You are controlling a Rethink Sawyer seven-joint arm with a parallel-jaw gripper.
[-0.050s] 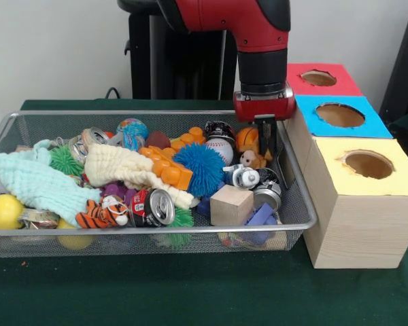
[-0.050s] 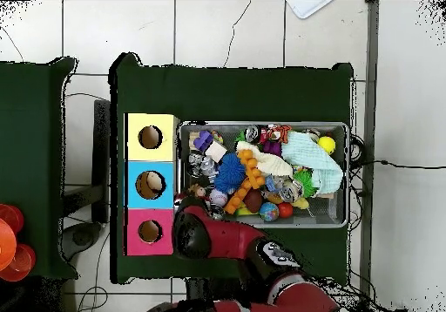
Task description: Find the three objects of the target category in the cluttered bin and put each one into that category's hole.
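The red and black arm [image 1: 258,41] comes down over the right end of the wire mesh bin [image 1: 296,224], and its gripper [image 1: 270,146] hangs low just inside that end, close to the bin's wall. Dark fingers reach down beside a small orange basketball [image 1: 247,138] and a little tan plush animal [image 1: 253,160]; whether they stand apart or together cannot be told, and nothing can be seen held between them.

The bin is heaped. At its left lie a pale mint knitted cloth [image 1: 37,180], a yellow ball [image 1: 3,211] and a green spiky ball [image 1: 66,161]. Toward the middle a cream knitted cloth [image 1: 126,166] lies beside an orange toy block piece [image 1: 168,166], with a striped tiger toy [image 1: 98,214] and a red drink can [image 1: 151,207] at the front. A blue spiky ball [image 1: 205,168] sits right of centre, a baseball [image 1: 219,148] just behind it, and a plain wooden cube [image 1: 231,204] in front. A multicoloured ball [image 1: 132,129] rests near the back rim.

Just beside the bin's right end stand three wooden boxes in a row, each with a round hole on top: the yellow box [image 1: 374,166] nearest, the blue box [image 1: 340,115] in the middle, the red box [image 1: 319,78] farthest. In the overhead view the arm [image 2: 226,239] covers the bin's corner next to the red box [image 2: 150,231]. Everything stands on a dark green table cover [image 1: 190,292]
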